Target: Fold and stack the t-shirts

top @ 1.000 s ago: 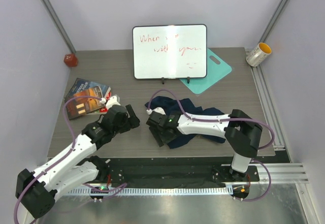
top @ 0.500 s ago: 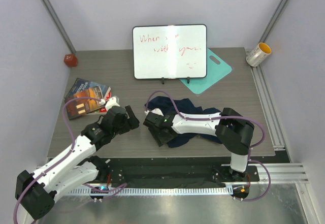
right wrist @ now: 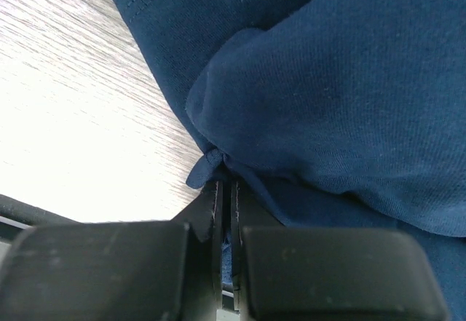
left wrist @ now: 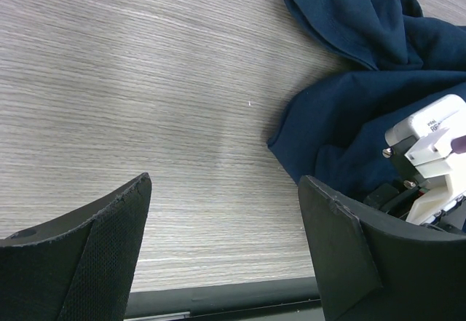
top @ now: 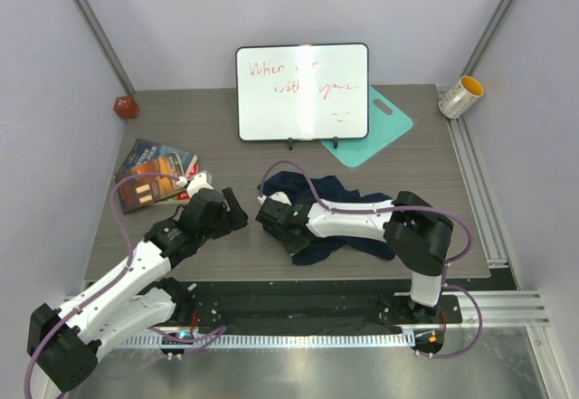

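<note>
We see the soft dark navy-blue t-shirts (top: pixel 303 185) lying in one crumpled heap on the grey wood-grain table (top: pixel 217 137), near its middle and toward the near edge (how many garments the heap holds, we cannot tell). The right gripper (right wrist: pixel 226 190) is clamped on a small pinch of fabric at the heap's left side, its black fingers pressed together with cloth between them. The left gripper (left wrist: pixel 226 183) hangs just left of the heap, its fingers spread wide over bare tabletop and holding nothing. Behind the heap stands a black-framed whiteboard with red writing (top: pixel 302 91), and a flat teal board (top: pixel 384 132) lies beside it. A colourful book (top: pixel 152 173) lies at the table's left.
</note>
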Controlling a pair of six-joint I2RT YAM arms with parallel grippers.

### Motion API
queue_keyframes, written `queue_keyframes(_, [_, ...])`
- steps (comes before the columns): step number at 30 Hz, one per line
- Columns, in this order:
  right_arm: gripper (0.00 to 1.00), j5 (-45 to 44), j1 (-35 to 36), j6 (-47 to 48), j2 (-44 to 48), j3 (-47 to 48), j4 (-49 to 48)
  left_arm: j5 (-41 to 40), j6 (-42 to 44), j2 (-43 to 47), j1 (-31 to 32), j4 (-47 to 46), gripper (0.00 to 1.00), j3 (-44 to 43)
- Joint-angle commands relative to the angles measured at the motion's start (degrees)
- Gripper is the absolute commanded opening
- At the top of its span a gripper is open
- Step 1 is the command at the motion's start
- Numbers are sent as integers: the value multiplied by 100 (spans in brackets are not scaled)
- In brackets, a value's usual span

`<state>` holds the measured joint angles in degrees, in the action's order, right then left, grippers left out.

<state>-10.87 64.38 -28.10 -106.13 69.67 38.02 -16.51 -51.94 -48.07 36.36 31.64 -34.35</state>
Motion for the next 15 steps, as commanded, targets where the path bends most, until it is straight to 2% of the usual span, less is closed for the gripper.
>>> queue_keyframes(1, [1, 358, 57, -161, -172, -261, -471, -177, -9, 114, -41, 18, 82, 16])
queue_keyframes(8, [1, -239, 48, -240, 689, -182, -252, -142, -9, 62, -50, -17, 82, -10])
queue_keyframes(15, [1, -951, -57, -179, 1638, 415, 434, -28, 9, -175, -59, -105, 82, -81])
